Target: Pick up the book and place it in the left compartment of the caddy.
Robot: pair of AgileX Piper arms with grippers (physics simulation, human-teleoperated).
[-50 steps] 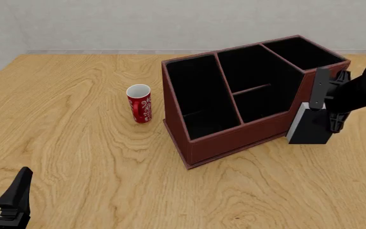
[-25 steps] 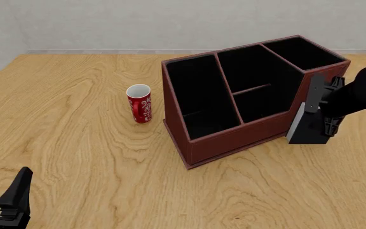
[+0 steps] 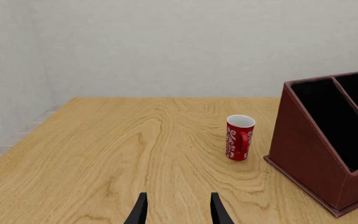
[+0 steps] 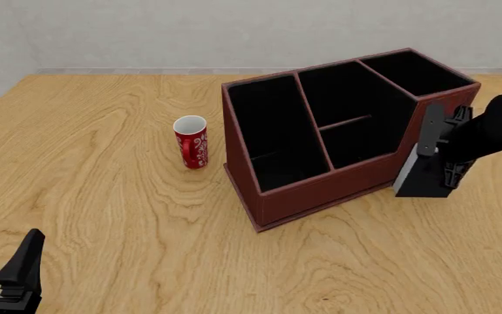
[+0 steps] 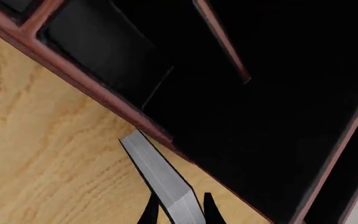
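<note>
— What can't you make out on the right side?

— The right tool covers the upper part of the book in the front view, and its arm runs off the picture's right edge. In the right wrist view only the fingertips show, and the book's covers are lost against the black; just its white page edge reads.

— And the caddy?

— The floor of the left compartment is too dark to see. In the left wrist view the caddy is cut off at the right.

— The left tool?

— Cropped at the front view's bottom corner.
</note>
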